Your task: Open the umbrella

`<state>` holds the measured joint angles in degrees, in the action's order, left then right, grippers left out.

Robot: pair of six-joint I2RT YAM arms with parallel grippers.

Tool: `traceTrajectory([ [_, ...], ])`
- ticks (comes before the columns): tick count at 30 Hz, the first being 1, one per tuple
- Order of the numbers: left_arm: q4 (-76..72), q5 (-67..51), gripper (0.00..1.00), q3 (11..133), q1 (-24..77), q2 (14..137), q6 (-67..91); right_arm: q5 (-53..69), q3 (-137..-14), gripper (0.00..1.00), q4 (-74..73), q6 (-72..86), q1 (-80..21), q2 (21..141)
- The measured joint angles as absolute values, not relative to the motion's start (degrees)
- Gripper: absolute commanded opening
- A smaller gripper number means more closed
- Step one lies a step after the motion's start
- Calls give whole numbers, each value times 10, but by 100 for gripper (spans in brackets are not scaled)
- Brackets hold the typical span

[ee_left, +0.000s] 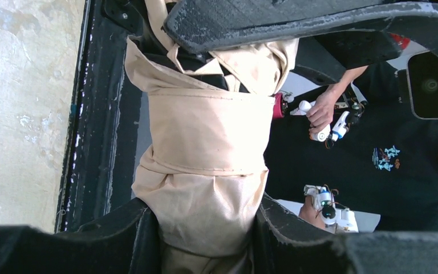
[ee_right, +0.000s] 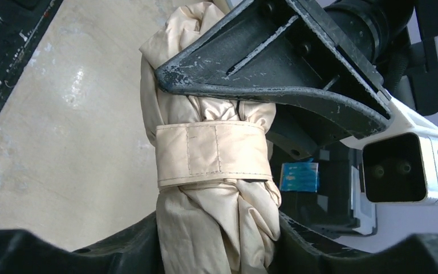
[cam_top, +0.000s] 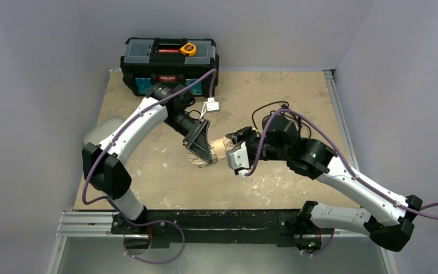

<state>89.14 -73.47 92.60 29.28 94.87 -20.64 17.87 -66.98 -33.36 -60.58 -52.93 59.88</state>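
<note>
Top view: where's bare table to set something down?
Free: the far-right table between the toolbox and the right rail; also the near strip between the umbrella and the base rail. Crowded: the centre, around the held umbrella, and the far-left corner.

I'm working in a robotics lab cell: plain grey walls (cam_top: 34, 85) box in the table (cam_top: 296, 97) on 3 sides, a metal rail (cam_top: 91, 220) lines its near edge, and a black toolbox (cam_top: 168, 65) sits at its far left corner.

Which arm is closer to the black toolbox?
Left. The left arm reaches right up to the toolbox; the right arm is farther off, at the umbrella mid-table.
</note>
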Motion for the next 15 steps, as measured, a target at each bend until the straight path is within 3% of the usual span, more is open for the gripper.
traceTrajectory([
  [1,891,-734,7,924,293,948,-209,177,-668,24,-331,-605,-529,599],
  [2,892,-735,27,922,293,948,-213,177,-667,7,-330,-605,-529,598],
  [3,893,-735,43,920,293,947,-216,179,-667,0,-331,-606,-529,597],
  [5,895,-730,60,919,292,944,-217,184,-664,0,-336,-605,-529,594],
  [9,895,-733,76,920,275,925,-224,201,-658,0,-338,-588,-529,581],
  [10,895,-732,96,923,265,920,-223,207,-658,0,-340,-581,-529,579],
  [15,814,-697,100,969,158,872,-180,240,-658,0,-368,-520,-529,582],
])
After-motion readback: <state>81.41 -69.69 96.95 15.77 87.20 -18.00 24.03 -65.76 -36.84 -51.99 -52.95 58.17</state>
